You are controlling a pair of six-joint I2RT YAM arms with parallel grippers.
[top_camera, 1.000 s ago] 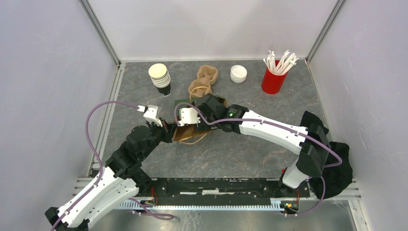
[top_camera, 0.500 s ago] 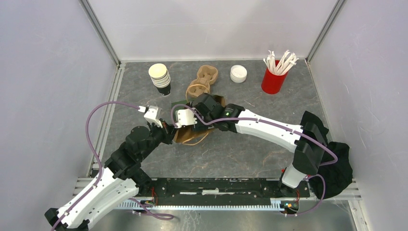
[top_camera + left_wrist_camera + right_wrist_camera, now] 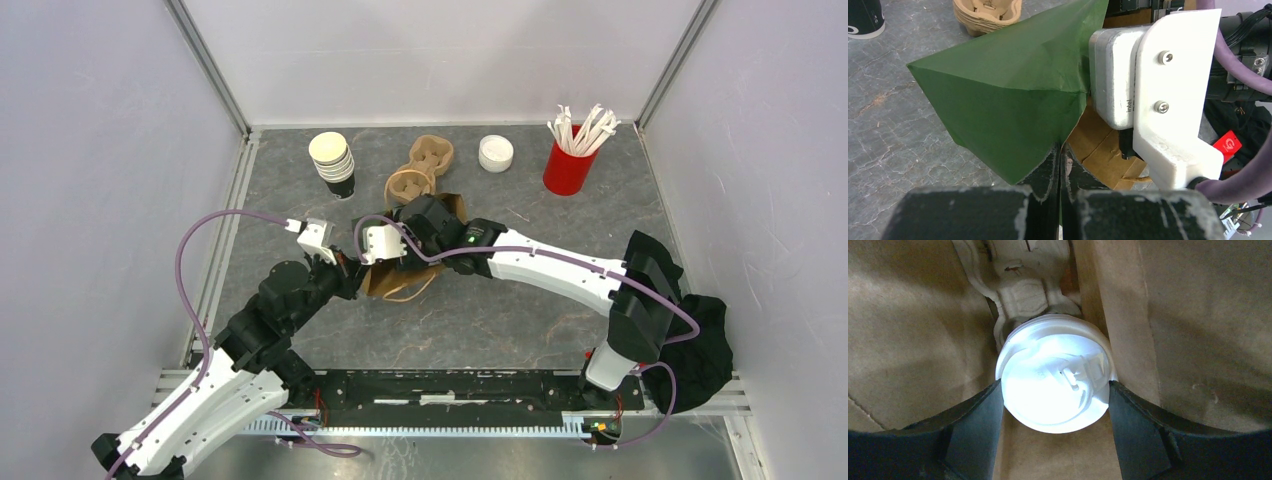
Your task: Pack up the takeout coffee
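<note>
Grey stone table (image 3: 500, 330), white walls (image 3: 440, 60) | your right gripper (image 3: 1054, 390) clasps the takeout coffee (image 3: 1048, 365) by its top, inside the bag (image 3: 1013, 100) | left gripper (image 3: 1060, 167) pinched tight on bag's edge | risk: top-only hold slips, cup tips; pinched paper tears.

The left arm (image 3: 215, 380) and right arm (image 3: 560, 270) reach inward, left fingers (image 3: 1047, 175) pinched together, right fingers (image 3: 1140, 435) set wide apart.

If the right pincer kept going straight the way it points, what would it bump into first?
Probably the pale moulded piece inside the paper bag, just past the cup it holds; depth is unclear.
</note>
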